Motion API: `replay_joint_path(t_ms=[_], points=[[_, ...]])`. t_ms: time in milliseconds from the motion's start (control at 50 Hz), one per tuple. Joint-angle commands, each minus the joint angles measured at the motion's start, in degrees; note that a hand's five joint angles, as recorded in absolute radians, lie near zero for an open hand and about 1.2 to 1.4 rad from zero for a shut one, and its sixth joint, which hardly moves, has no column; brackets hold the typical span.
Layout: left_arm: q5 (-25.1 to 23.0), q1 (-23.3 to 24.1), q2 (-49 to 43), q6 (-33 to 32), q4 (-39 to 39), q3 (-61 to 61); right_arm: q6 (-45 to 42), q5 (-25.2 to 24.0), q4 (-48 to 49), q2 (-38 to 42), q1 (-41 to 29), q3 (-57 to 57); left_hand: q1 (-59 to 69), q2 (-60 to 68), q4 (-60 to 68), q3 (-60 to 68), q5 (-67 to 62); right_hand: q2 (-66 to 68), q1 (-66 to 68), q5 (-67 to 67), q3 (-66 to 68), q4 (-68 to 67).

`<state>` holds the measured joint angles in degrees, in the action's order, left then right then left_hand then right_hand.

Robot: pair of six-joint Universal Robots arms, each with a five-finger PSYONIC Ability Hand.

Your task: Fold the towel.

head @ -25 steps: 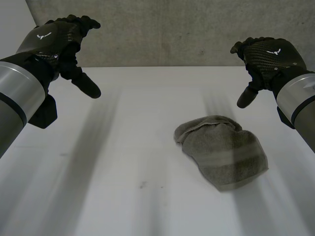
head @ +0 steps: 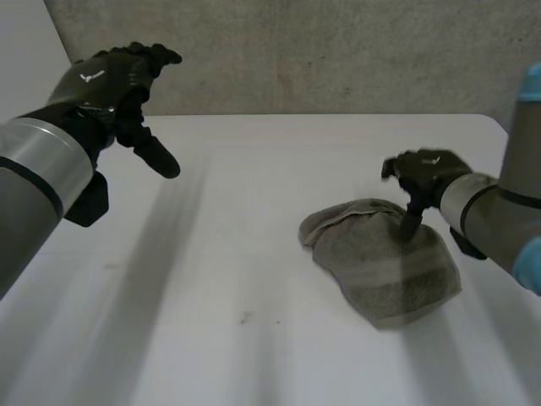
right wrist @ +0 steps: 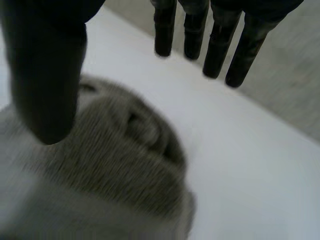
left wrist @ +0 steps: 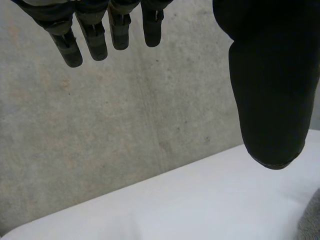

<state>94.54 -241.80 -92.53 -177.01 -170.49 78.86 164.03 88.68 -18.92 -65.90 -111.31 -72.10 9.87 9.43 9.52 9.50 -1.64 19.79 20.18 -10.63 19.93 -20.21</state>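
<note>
Item 1: towel (head: 385,262). Grey-green cloth, one piece, lying crumpled in a loose, rounded heap on the white table (head: 211,279). It sits on my right half of the table, toward the near side. A paler band runs across its middle, and a rolled hem curves along its far edge.

Item 2: my right hand (head: 423,178). It is low over the towel's far edge, on the right-hand side of the heap. The hand is released and grasps nothing. In the right wrist view its fingers (right wrist: 217,50) are straight and side by side, reaching past the towel's rim over bare table. The thumb (right wrist: 45,75) stands well apart from them and points down at the cloth. In the head view the thumb's tip meets the towel just inside the hem. I cannot tell whether it presses the cloth or only hangs just above it. No cloth lies between thumb and fingers.

Item 3: my left hand (head: 114,80). It is raised above the far left part of the table, well apart from the towel. It too is released and holds nothing. In the left wrist view its fingers (left wrist: 95,40) hang straight and slightly spread, with the thumb (left wrist: 270,90) set wide of them.

Item 4: wall (head: 321,51). Grey concrete, standing behind the table's far edge.
</note>
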Motion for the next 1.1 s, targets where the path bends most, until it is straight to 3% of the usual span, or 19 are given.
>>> replay_joint_path(t_ms=[20,60,80,100,240,320,480,640,820,1100], points=[[-0.5,0.2,-4.1,-0.4,-0.6,-0.5,1.2,-3.9,-2.3,6.1,1.3,1.7,0.3,0.8,0.7,0.7,1.4,30.3,29.9,-29.5,30.2,-29.9],[-0.5,0.2,-5.2,-0.4,-0.6,-0.6,1.9,-6.4,-1.4,6.9,1.5,1.4,0.3,0.8,0.7,0.7,1.4,50.4,50.0,-49.6,50.3,-50.0],[-0.5,0.2,-6.1,-0.4,-0.6,-0.7,1.9,-6.4,-1.4,6.9,1.5,1.4,0.2,0.6,0.5,0.5,1.6,50.5,50.1,-49.7,50.4,-50.1],[-0.5,0.2,-6.1,-0.4,-0.6,-0.7,2.0,-7.3,-0.2,6.8,1.1,0.7,0.2,0.6,0.5,0.5,1.6,60.1,59.7,-59.3,60.0,-59.7],[-0.6,0.5,-11.8,0.1,-0.7,-0.6,0.9,-10.7,8.3,0.4,-1.8,-5.6,0.2,0.6,0.5,0.5,1.6,60.2,59.8,-59.4,60.1,-59.8],[-1.1,0.7,-15.0,0.4,-1.0,-0.6,-1.4,-11.8,12.5,-4.9,-7.5,-9.7,0.2,0.6,0.5,0.5,1.6,60.2,59.8,-59.4,60.1,-59.8],[-2.3,1.5,-23.4,4.5,-4.6,-0.1,-12.8,-11.2,8.6,-9.6,-11.1,-12.2,0.5,1.0,0.9,0.9,1.3,60.2,59.8,-59.4,60.1,-59.8],[-10.2,1.5,-28.9,16.8,-5.2,0.4,-14.1,-11.7,7.0,-17.1,-13.3,-12.6,1.4,1.8,1.7,1.7,0.4,60.2,59.8,-59.4,60.1,-59.8],[-17.0,2.5,-31.3,25.7,-4.9,1.4,-14.2,-11.7,7.1,-20.6,-14.4,-13.7,1.5,2.0,1.9,1.9,0.2,60.2,59.8,-59.4,60.1,-59.8],[-25.8,4.0,-32.6,27.0,-2.6,1.0,-15.8,-10.9,11.2,-17.8,-13.4,-13.8,8.3,8.7,8.6,8.6,-6.5,60.2,59.8,-59.4,60.1,-59.8]])
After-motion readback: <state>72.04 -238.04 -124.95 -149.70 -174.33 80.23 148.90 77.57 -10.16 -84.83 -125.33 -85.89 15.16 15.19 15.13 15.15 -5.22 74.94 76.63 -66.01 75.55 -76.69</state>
